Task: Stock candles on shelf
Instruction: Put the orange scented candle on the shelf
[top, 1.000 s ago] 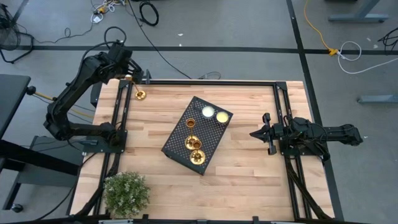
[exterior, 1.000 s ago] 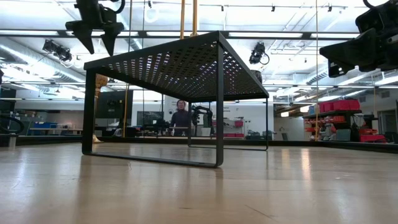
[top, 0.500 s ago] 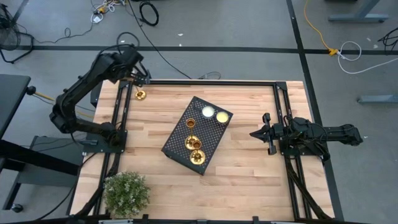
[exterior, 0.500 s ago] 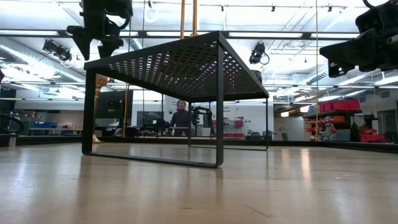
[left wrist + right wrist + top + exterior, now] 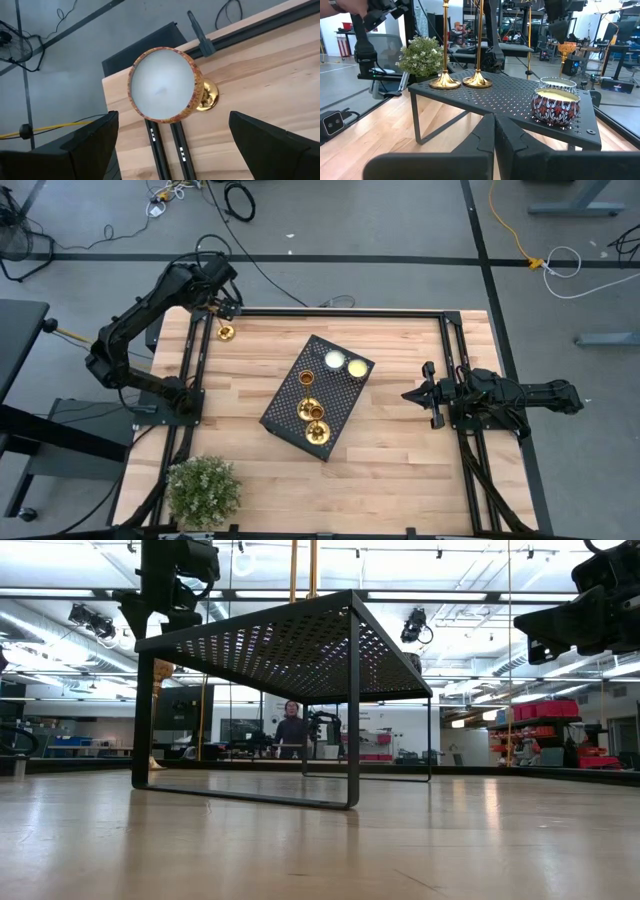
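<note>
We see a light butcher-block table [image 5: 400, 450] framed by black rails [image 5: 455, 380], standing on a grey floor [image 5: 360, 220] crossed by dark tape lines. Black cables [image 5: 238, 198] and a yellow cord [image 5: 505, 225] lie on that floor beyond the far edge, and a bushy green plant [image 5: 203, 490] sits at the table's near left corner. From table height we look into a wide workshop: a white ceiling with bright strip lights [image 5: 480, 585], red bins on shelving [image 5: 545, 710] at the right, and a person [image 5: 291, 730] in dark clothing standing far back.
</note>
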Available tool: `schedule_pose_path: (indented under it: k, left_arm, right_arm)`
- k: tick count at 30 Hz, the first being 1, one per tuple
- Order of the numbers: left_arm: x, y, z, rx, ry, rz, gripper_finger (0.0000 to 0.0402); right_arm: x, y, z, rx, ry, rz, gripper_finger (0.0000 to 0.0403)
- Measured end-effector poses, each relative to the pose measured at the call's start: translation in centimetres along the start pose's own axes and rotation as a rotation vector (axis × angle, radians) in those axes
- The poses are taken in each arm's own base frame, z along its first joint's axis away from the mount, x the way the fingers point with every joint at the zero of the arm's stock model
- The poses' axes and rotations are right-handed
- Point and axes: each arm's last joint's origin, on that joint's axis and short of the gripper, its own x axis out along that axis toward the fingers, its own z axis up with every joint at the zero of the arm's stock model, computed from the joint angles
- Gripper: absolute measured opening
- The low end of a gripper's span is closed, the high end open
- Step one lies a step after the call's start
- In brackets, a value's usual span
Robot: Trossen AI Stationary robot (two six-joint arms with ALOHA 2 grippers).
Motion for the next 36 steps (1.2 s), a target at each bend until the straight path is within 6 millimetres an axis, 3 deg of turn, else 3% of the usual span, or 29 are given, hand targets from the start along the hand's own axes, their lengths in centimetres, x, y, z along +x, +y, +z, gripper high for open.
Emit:
schedule_pose_path:
  k: [23,36]
  left_arm:
    - [2.0,-0.6,1.0,-0.015,0.046,0.088,0.0380]
    - [1.9,-0.6,1.0,-0.043,0.039,0.090,0.0380]
  right_arm:
    - [0.0,0.0,0.0,0.000,0.000,0.000,0.0006]
    - [0.0,0.0,0.0,0.000,0.000,0.000,0.0006]
